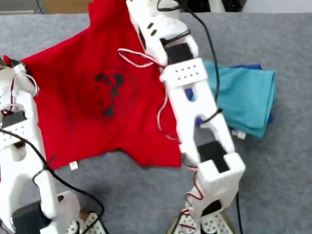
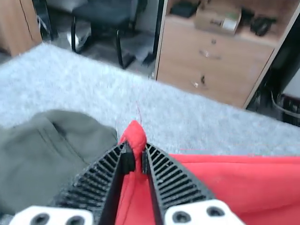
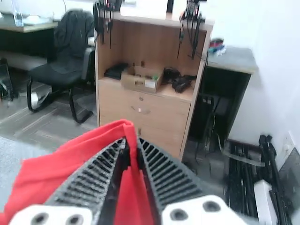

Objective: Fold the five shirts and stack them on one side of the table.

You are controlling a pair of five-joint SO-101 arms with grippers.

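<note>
High view showed the red shirt (image 1: 83, 107) lying open on the grey table (image 1: 278, 185), in the middle and left of the frame, with its dark print facing up. One corner of it went up to the top edge of the frame, beside the white right arm (image 1: 195, 97). Another corner reached the left edge, beside the left arm (image 1: 19, 146). At the right of the frame a folded teal shirt (image 1: 246, 97) lay on top of a blue shirt (image 1: 251, 67), of which only an edge was seen.

In the left wrist view the left gripper (image 2: 136, 151) had its jaws almost closed, pinching a small tip of the red cloth well above the table. An olive shirt (image 2: 42, 150) lay beside it. In the right wrist view the right gripper (image 3: 131, 143) was also nearly closed on a fold of the red cloth, held high, with a wooden cabinet (image 3: 145, 108) behind it.
</note>
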